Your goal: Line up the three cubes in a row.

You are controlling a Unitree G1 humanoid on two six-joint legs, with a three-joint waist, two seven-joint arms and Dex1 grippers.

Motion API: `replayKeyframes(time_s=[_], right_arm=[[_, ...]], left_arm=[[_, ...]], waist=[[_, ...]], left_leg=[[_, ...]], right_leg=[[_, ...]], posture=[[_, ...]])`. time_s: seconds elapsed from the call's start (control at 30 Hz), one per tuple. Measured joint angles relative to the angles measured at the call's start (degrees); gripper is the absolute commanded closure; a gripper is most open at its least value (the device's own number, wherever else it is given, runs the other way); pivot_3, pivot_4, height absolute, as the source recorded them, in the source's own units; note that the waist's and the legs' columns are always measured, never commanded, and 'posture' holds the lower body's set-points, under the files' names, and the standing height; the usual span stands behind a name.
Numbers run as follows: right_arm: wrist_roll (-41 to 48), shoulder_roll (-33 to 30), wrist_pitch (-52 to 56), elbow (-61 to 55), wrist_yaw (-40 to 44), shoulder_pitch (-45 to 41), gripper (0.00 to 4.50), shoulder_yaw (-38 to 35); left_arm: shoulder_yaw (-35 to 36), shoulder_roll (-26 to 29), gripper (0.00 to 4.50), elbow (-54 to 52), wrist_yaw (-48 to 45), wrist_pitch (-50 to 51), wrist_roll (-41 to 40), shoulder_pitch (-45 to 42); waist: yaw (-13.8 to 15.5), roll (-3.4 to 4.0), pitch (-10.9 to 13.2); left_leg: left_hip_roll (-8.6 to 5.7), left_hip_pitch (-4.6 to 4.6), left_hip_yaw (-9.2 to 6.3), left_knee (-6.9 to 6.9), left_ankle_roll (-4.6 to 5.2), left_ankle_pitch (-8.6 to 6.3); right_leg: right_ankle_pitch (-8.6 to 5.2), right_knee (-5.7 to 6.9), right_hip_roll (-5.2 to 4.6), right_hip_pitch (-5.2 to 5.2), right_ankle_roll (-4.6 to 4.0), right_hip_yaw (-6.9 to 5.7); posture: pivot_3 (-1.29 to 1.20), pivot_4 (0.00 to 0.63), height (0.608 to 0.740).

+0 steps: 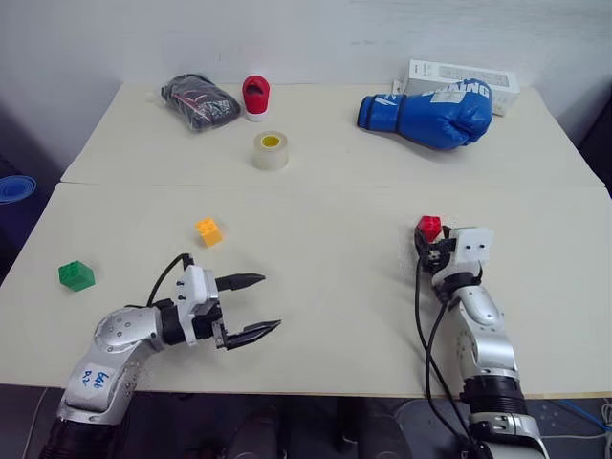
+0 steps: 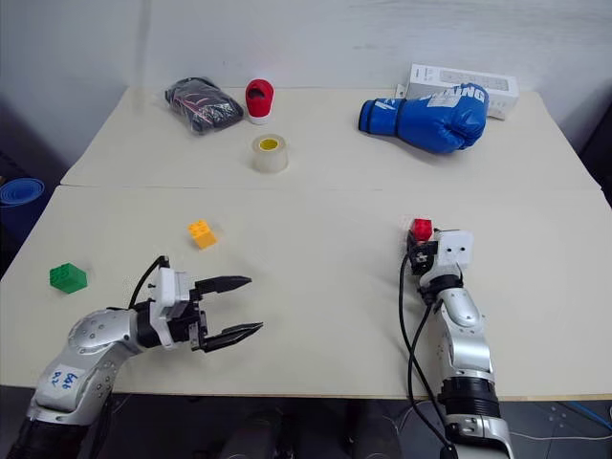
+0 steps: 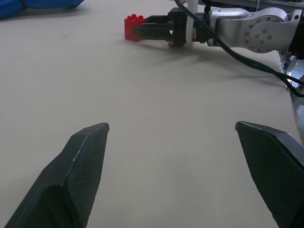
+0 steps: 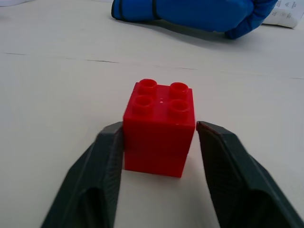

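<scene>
The red cube [image 4: 159, 128] stands on the table at the right, studs up. My right gripper [image 1: 426, 241] is closing on it, one black finger at each side. The orange-yellow cube [image 1: 208, 230] lies left of centre. The green cube [image 1: 76, 275] sits further left, near the table's left edge. My left gripper [image 1: 271, 301] hovers open near the front edge, below and to the right of the orange-yellow cube, with nothing between its fingers [image 3: 80, 161]. It points across the table toward the red cube [image 3: 134, 27].
At the back of the table are a roll of clear tape [image 1: 271, 150], a red-and-white cap [image 1: 255, 98], a black bundle [image 1: 199, 100], a blue boxing glove [image 1: 430, 115] and a white box [image 1: 464, 84]. A seam [image 1: 316, 185] crosses the table [image 1: 325, 277].
</scene>
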Motion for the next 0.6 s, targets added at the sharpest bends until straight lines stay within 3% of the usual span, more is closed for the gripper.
replayKeyframes(time_s=[0.17, 0.37, 0.5, 0.6], right_arm=[[2.1, -1.3, -2.9, 0.5, 7.3, -0.3, 3.09, 1.4], [13.9, -16.6, -1.6, -7.2, 45.0, 0.5, 3.09, 9.2], [14.9, -21.4, 0.4, -5.0, 61.9, -1.3, 3.09, 15.5], [13.1, -20.6, -2.2, 1.4, 68.6, -4.2, 3.09, 18.8]], left_arm=[[0.0, 0.0, 0.00, 0.0, 0.7, 0.4, 0.1, 0.1], [0.1, 1.0, 0.00, 0.0, 0.5, 0.9, 0.1, 0.0], [0.5, 1.6, 0.00, 0.1, -0.2, 1.0, 0.1, -0.1], [0.6, 1.6, 0.00, 0.1, -0.4, 1.2, 0.0, -0.3]], waist=[[-0.1, 0.00, 0.0], [0.2, 0.00, 0.0], [0.2, -0.04, 0.0], [0.2, -0.05, 0.0]], left_leg=[[0.01, 0.00, 0.00, 0.00, 0.01, 0.00], [0.04, 0.03, -0.12, 0.00, 0.09, -0.04], [0.03, 0.07, -0.15, 0.00, 0.09, -0.04], [0.03, 0.07, -0.14, 0.00, 0.05, -0.03]], right_leg=[[0.00, -0.02, 0.01, 0.00, 0.00, 0.00], [0.00, -0.13, 0.00, 0.11, 0.01, -0.09], [0.00, -0.16, -0.02, 0.16, 0.01, -0.14], [0.00, -0.14, -0.01, 0.15, 0.00, -0.15]], posture=[[0.00, 0.150, 0.740], [0.00, 0.150, 0.740], [0.00, 0.150, 0.740], [0.00, 0.150, 0.740]])
